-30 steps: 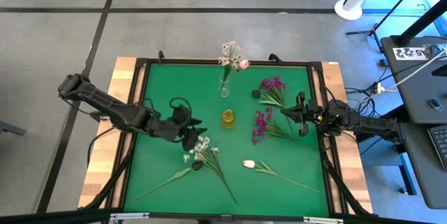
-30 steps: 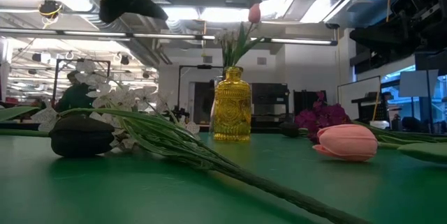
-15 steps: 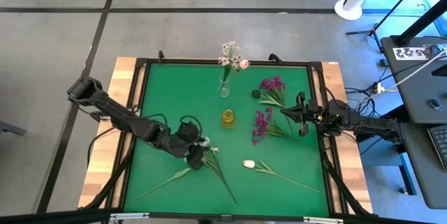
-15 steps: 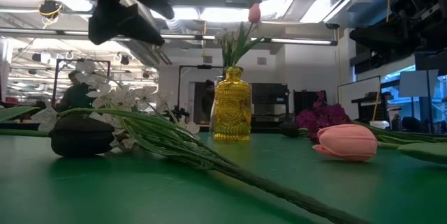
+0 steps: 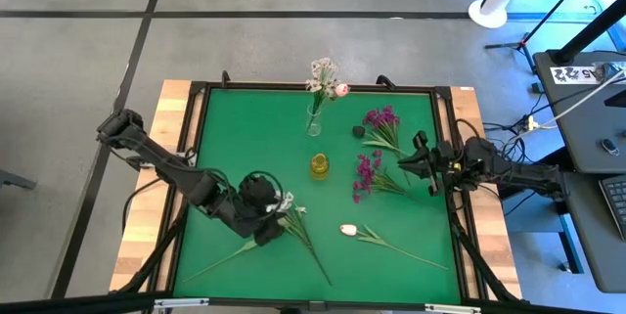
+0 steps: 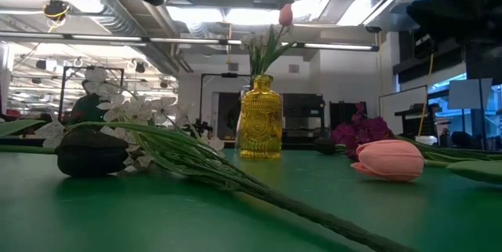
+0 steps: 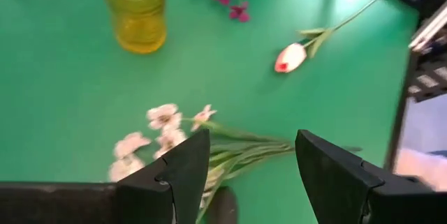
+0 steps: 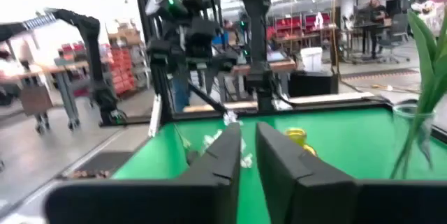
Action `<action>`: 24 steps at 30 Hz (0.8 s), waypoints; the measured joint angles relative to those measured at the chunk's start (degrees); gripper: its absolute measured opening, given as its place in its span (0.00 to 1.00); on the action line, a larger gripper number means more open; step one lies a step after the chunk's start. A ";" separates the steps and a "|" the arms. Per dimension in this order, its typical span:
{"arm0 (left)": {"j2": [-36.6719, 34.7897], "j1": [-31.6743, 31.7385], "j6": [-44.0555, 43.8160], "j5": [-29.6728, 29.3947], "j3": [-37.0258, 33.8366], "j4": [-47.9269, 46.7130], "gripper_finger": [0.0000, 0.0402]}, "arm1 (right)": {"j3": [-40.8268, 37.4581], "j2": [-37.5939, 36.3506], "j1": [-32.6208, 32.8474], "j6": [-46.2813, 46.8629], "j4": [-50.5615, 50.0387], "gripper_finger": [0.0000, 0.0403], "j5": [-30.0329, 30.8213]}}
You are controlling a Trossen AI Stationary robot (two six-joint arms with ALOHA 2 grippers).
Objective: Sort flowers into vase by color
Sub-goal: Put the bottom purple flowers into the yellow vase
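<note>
A white blossom spray point(image 5: 286, 204) lies on the green table at near centre-left, its stem point(image 5: 313, 255) running toward the near edge. My left gripper point(image 5: 264, 214) is open above its blossom end. In the left wrist view the fingers point(image 7: 185, 175) stand on either side of the stems point(image 7: 244, 151) without touching them. A pink tulip point(image 5: 348, 229) lies near centre. Two magenta clusters point(image 5: 368, 172) point(image 5: 381, 118) lie at the right. My right gripper point(image 5: 425, 162) is slightly open beside them. A clear vase point(image 5: 314, 123) holds white blossoms and a pink bud point(image 5: 341, 89).
A yellow glass vase point(image 5: 320, 165) stands empty at the table's centre, also in the low view point(image 6: 260, 118). A dark lump point(image 6: 90, 154) sits at the white spray's blossom end. A black frame point(image 5: 196, 148) rims the table. Bare green mat shows at the far left point(image 5: 245, 128).
My left gripper has gone toward the table's near edge, coming over the white spray's blossom end. The flowers have stayed where they lay. My right arm has shifted slightly.
</note>
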 joint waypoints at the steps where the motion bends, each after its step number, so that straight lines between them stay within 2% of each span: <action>1: 0.00 0.01 0.02 -0.20 0.52 -0.97 0.51 | 0.45 0.86 0.00 -0.37 -0.70 0.15 0.02; 5: 0.00 0.09 2.62 -3.39 1.90 -2.11 0.51 | 3.19 5.25 0.00 -2.55 -3.80 0.27 0.10; 10: -0.02 -0.33 9.02 -8.29 2.35 -1.24 0.51 | 8.64 12.30 0.00 -3.13 -18.20 0.36 -0.11; 14: 0.00 -1.10 12.97 -13.97 2.35 -1.01 0.51 | 10.52 18.12 0.02 0.16 -20.79 0.37 -0.65; 18: -1.12 -1.83 16.89 -19.68 2.33 0.21 0.51 | 12.28 24.27 -0.05 2.82 -20.23 0.36 3.58; 24: -3.69 -4.15 24.30 -20.53 2.35 9.89 0.51 | 12.61 36.26 0.00 2.80 -23.66 0.36 4.45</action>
